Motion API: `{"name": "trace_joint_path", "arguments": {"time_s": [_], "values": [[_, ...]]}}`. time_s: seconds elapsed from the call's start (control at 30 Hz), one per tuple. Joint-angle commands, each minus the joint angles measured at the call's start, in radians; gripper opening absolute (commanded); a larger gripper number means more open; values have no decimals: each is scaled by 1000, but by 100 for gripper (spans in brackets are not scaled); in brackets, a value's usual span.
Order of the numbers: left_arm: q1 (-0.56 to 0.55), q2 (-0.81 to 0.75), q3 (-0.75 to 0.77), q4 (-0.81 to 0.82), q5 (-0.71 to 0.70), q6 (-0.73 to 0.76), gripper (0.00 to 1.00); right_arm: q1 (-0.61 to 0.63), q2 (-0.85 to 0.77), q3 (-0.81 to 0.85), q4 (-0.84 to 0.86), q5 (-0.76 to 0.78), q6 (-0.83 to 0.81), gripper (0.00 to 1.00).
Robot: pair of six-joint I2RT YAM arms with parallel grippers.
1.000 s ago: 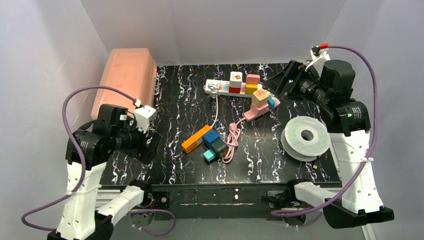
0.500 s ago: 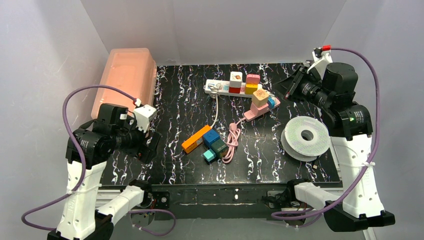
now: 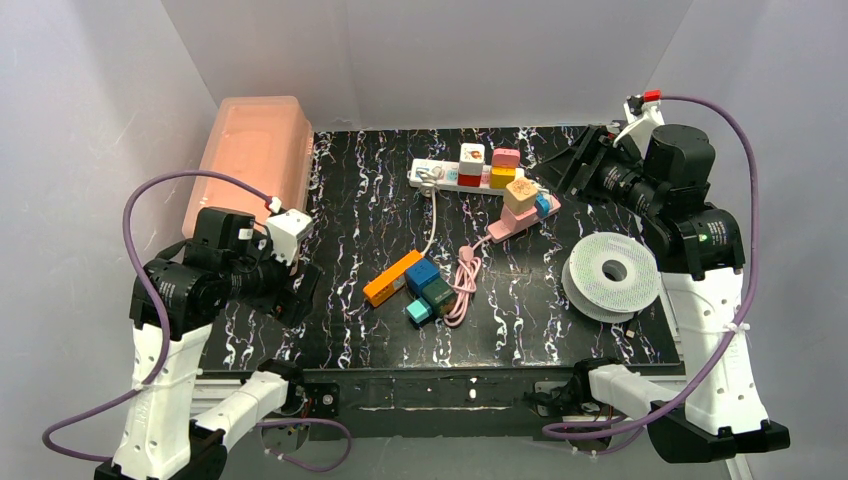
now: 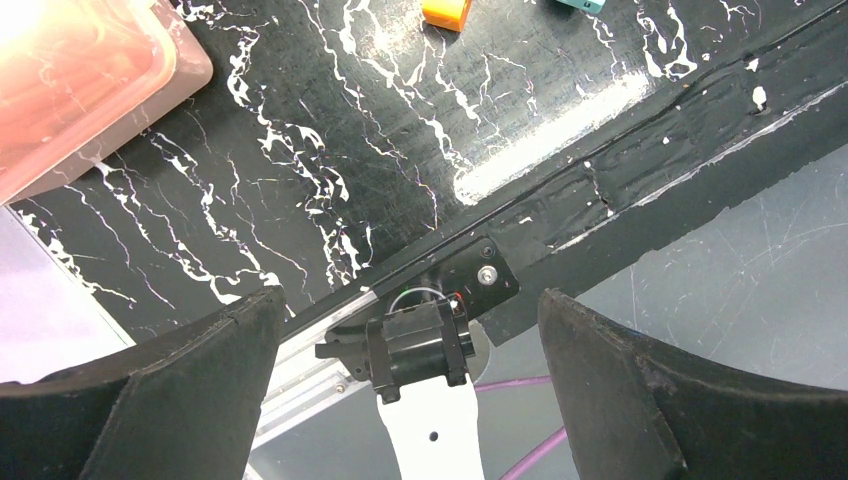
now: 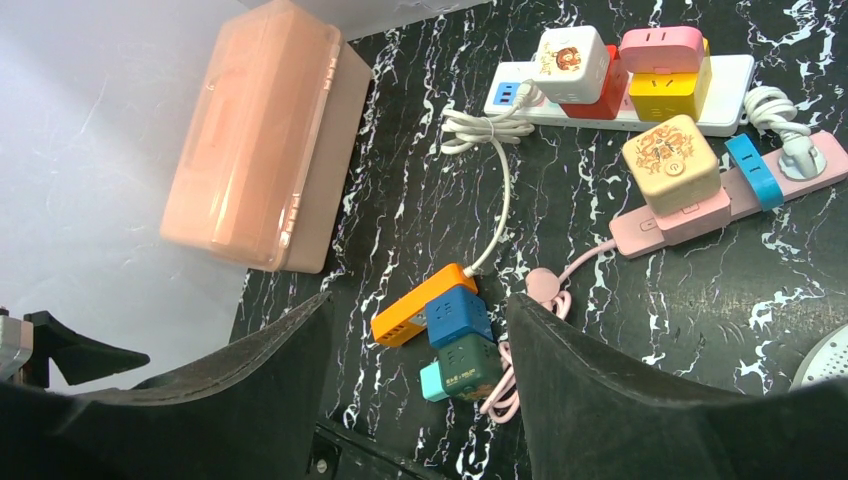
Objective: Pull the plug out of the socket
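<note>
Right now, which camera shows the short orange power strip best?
The right wrist view: the orange power strip appears largest and clearest there, near the middle of the picture. The top external view shows it whole but small; the left wrist view catches only an orange corner.

Table (image 3: 350,230): black, veined white.
Centre: orange socket (image 3: 392,278); blue, green and teal cubes (image 3: 421,272) against it; pink cable (image 3: 463,280) coiled beside.
Back: white strip (image 3: 440,176); pink strip (image 3: 510,222) lay angled.
Left: pink box (image 3: 255,155).
Right: spool (image 3: 612,274).
</note>
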Motion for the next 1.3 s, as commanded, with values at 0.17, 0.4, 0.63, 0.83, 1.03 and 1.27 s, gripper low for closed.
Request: {"name": "trace_joint_path", "arguments": {"time_s": [0.17,0.4,0.63,0.83,1.03,1.27], "values": [[6,6,20,-264,15,11,98,-3,-4,26,18,-9,-8,72],[7,19,20,-257,22,7,98,-4,-2,36,13,2,-5,72],[7,27,29,-253,27,4,98,-3,10,65,-12,4,-13,72],[7,23,30,-251,24,8,98,-3,12,67,-10,17,-13,72],[6,23,19,-248,26,8,98,-3,15,66,-8,10,-12,72],[6,22,19,-247,28,5,98,-4,20,74,-19,20,-12,72]]}}
